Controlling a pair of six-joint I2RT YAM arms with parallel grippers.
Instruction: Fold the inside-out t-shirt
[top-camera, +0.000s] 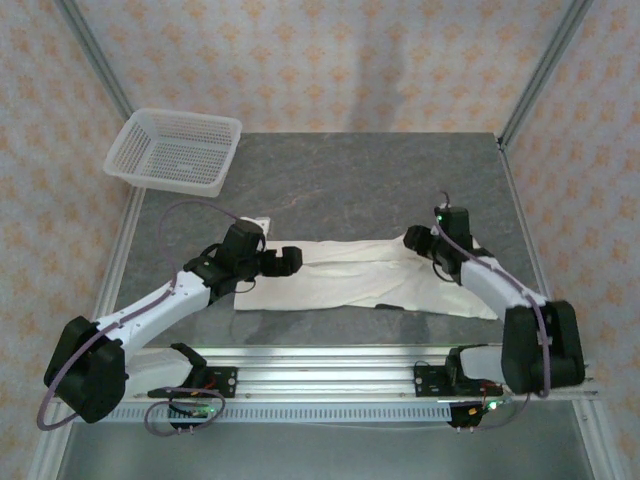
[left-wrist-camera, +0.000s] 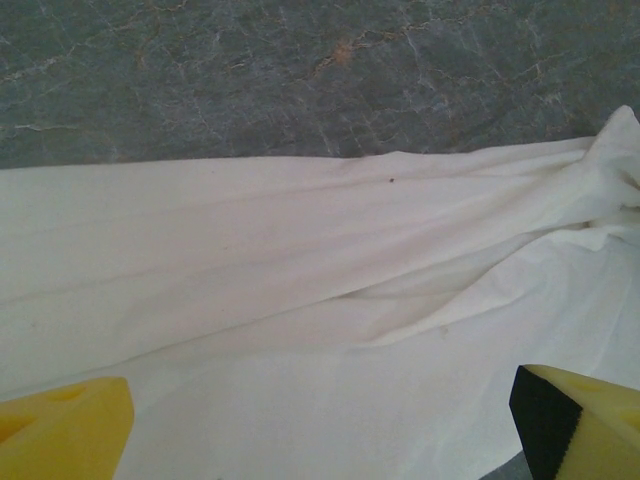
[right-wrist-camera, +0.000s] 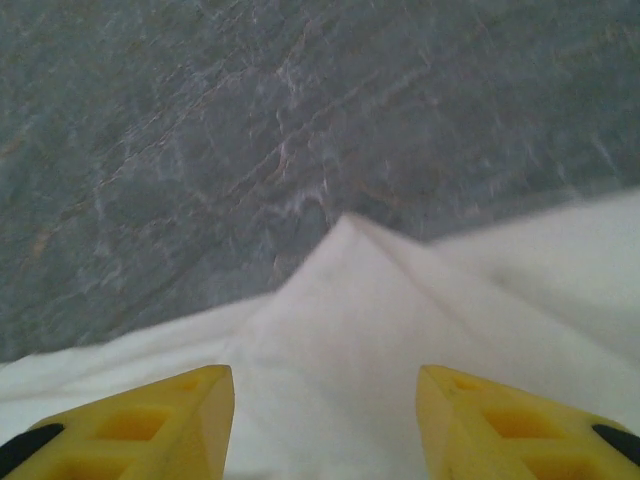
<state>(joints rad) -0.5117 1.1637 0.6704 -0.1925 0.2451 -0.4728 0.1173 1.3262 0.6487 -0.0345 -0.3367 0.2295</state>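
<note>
risk: the right jaws stand apart over a raised peak of the shirt (right-wrist-camera: 340, 300). if cloth clings to a fingertip (right-wrist-camera: 150, 420) when they lift, the peak would likely be pulled up and the fold edge spoiled. risk: the left jaws, set wide apart, hang over wrinkled cloth, and a drag toward 3 o'clock would probably bunch it.

location: the shirt lies as a long band across the middle of the surface (top-camera: 350, 180), running 9 to 3 o'clock. left jaws sit at its 9 o'clock end, right jaws at its 3 o'clock end. cloth lies below both and is gripped by neither.
</note>
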